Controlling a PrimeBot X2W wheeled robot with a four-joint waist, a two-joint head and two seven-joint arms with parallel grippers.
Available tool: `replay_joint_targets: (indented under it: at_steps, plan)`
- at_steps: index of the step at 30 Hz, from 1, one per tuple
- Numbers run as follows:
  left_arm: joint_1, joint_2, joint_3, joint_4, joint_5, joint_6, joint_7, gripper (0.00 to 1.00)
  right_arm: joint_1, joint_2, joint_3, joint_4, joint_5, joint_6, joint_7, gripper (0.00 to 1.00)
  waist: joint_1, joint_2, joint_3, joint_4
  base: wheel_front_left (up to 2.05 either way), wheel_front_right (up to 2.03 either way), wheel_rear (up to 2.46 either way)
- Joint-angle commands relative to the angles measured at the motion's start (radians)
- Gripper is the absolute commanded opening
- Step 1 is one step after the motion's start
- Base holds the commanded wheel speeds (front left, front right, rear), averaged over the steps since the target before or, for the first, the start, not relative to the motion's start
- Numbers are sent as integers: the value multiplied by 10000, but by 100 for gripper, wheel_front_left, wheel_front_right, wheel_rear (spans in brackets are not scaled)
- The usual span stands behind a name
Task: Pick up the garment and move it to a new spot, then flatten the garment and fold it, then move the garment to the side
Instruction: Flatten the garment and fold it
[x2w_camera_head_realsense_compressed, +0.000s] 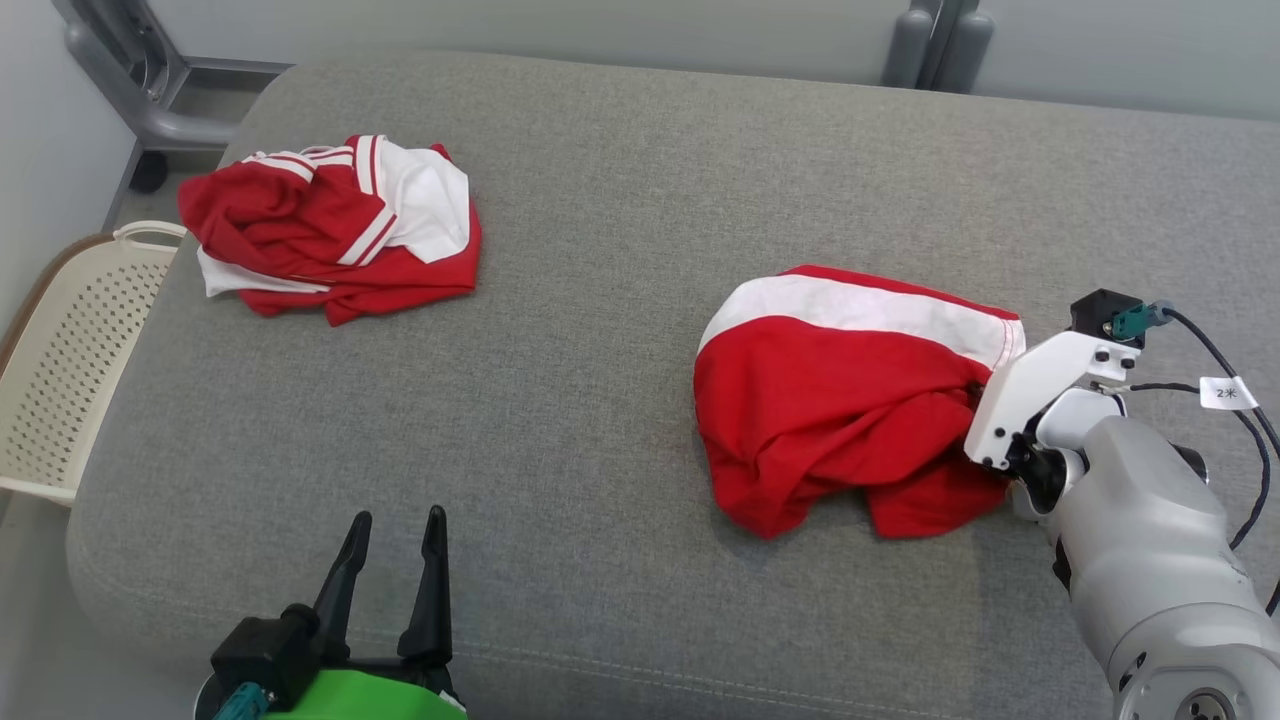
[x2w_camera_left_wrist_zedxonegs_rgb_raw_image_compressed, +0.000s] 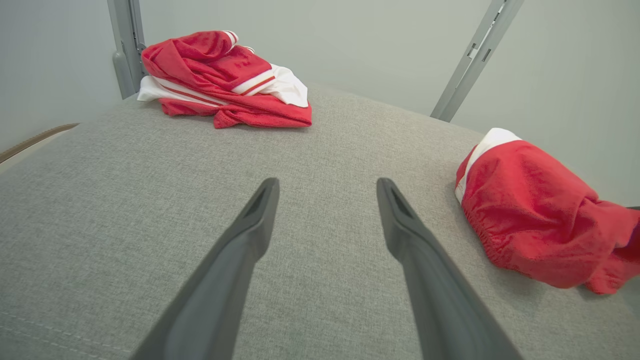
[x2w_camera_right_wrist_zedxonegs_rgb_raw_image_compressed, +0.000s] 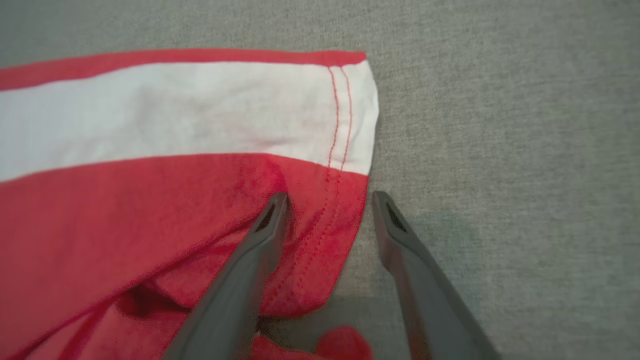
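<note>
The garment (x2w_camera_head_realsense_compressed: 830, 400) is red with a broad white band and lies bunched at the right of the grey cushioned surface (x2w_camera_head_realsense_compressed: 600, 330). My right gripper (x2w_camera_right_wrist_zedxonegs_rgb_raw_image_compressed: 330, 197) is open right at the garment's (x2w_camera_right_wrist_zedxonegs_rgb_raw_image_compressed: 150, 200) stitched hem. Its left finger rests over the red cloth and its right finger stands over bare grey fabric, so the hem's edge lies between them. In the head view the right wrist (x2w_camera_head_realsense_compressed: 1040, 400) covers those fingers at the garment's right edge. My left gripper (x2w_camera_head_realsense_compressed: 398, 518) stands open near the front edge, holding nothing, well left of the garment (x2w_camera_left_wrist_zedxonegs_rgb_raw_image_compressed: 525, 215).
A second red and white garment (x2w_camera_head_realsense_compressed: 330, 225) lies crumpled at the far left of the surface, also seen in the left wrist view (x2w_camera_left_wrist_zedxonegs_rgb_raw_image_compressed: 220, 75). A cream perforated basket (x2w_camera_head_realsense_compressed: 70, 350) stands beside the left edge. Grey metal frame legs (x2w_camera_head_realsense_compressed: 940, 45) rise behind.
</note>
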Motion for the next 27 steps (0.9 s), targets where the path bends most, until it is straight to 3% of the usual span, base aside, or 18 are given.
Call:
replay_joint_targets:
  at_steps: [1, 14, 27]
  plan:
    - [-189, -5, -1, 30, -9, -55, 5, 100, 251, 38, -99, 0, -212, 2, 114, 0, 0, 0, 112, 97, 0, 0, 0]
    - [157, -12, 51, 69, 39, -44, 5, 100, 1170, -24, -1075, -1803, -2100, -7, 121, 0, 0, 0, -564, -425, 0, 0, 0]
    - [389, -13, -131, 128, 161, 4, 5, 100, 2907, -463, 24, -3007, -3518, -7, 813, 0, 0, 0, -870, -918, 0, 0, 0]
